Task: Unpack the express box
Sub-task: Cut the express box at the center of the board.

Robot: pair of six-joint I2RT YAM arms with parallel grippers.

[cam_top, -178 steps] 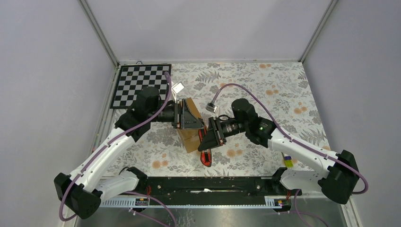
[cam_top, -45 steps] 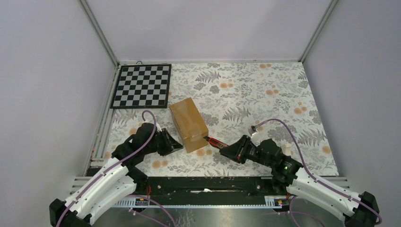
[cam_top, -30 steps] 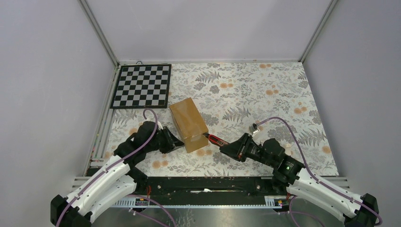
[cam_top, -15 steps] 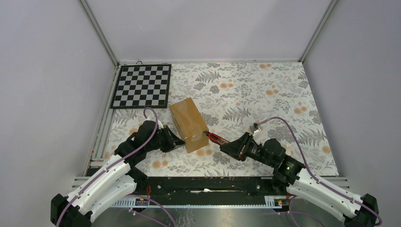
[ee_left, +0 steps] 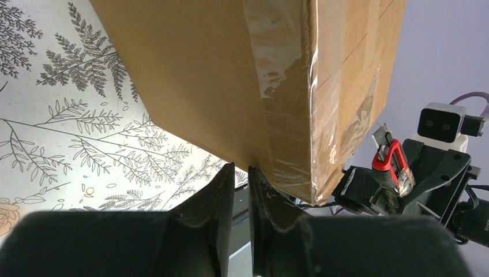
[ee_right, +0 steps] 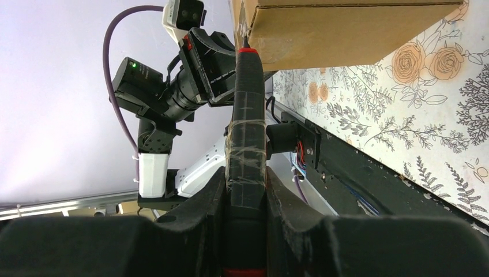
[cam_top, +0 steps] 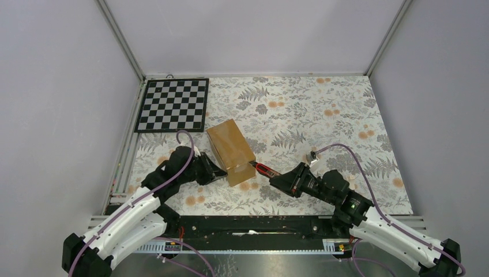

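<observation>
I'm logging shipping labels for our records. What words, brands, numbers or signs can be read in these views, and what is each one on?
No text can be read in any view.
The express box: plain brown cardboard and clear tape, no label showing.
The red-handled cutter: no legible marking.
The checkerboard: black and white squares only, no characters.

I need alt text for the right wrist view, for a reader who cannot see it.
The right hand grips a red-tipped, tape-wrapped cutter, its tip at the corner of the express box. Behind it is the left arm.
</observation>
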